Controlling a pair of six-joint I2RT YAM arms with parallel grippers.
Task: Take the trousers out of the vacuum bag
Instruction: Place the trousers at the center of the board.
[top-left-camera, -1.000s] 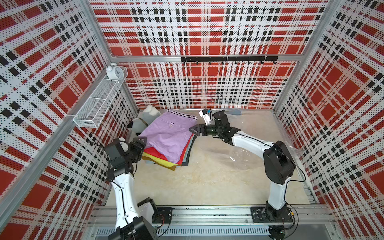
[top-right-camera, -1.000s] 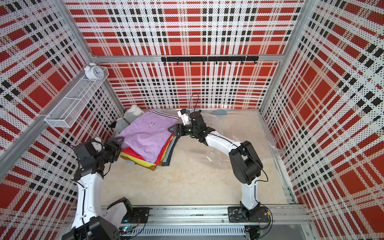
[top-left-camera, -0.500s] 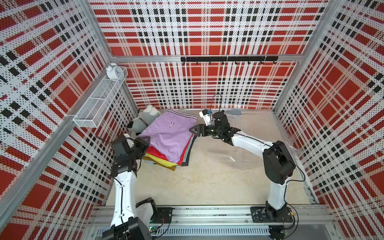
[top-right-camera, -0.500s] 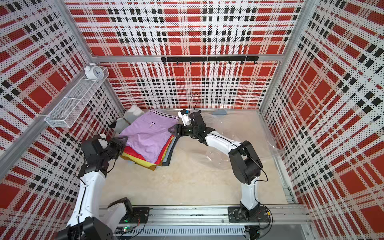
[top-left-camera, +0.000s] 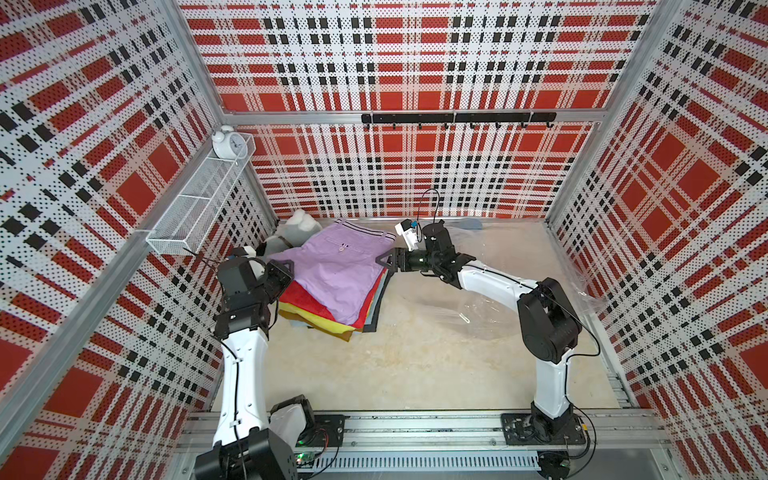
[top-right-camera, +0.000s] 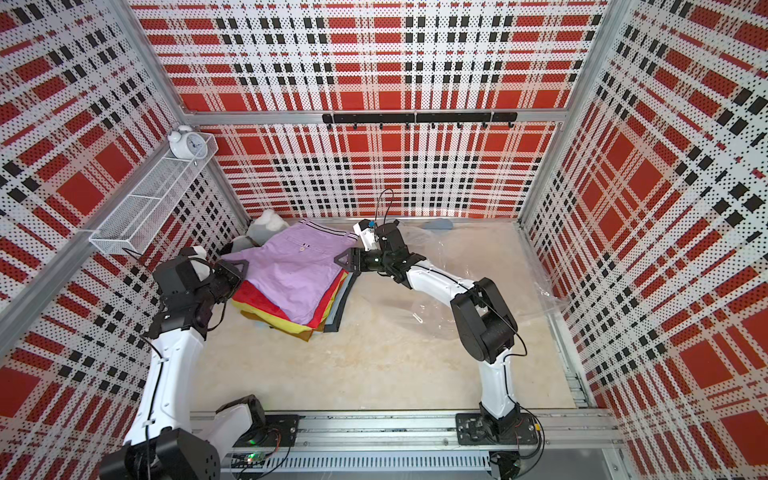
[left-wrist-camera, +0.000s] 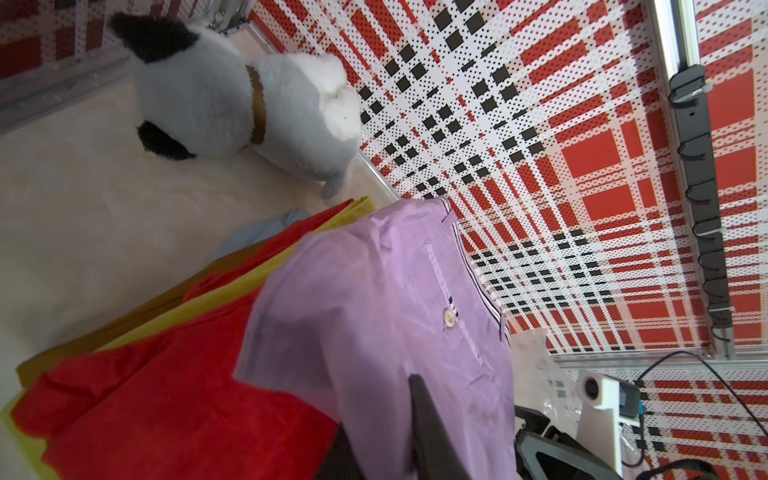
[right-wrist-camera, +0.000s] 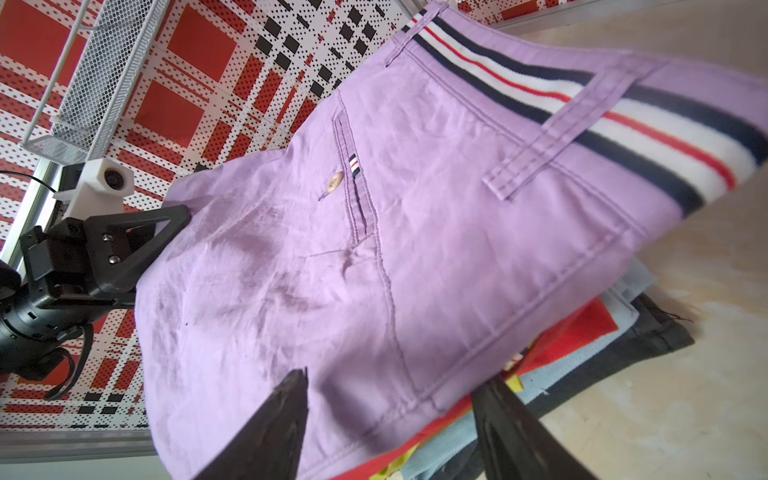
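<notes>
Bag (top-left-camera: 484, 320), clear, slack, empty-looking, at right; left gripper (top-left-camera: 286, 268), pinched narrow on the lilac top pair; trousers (top-left-camera: 340, 266), whole stack apparently outside the bag, left rear; right gripper (top-left-camera: 388, 261), wide astride the stack's edge, grip unclear; removal seemingly near done.

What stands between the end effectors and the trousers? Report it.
Nothing visible. The left end effector pinches the top lilac pair of trousers at its left edge; the right end effector straddles the stack's right edge. The bag lies under the right arm.
</notes>
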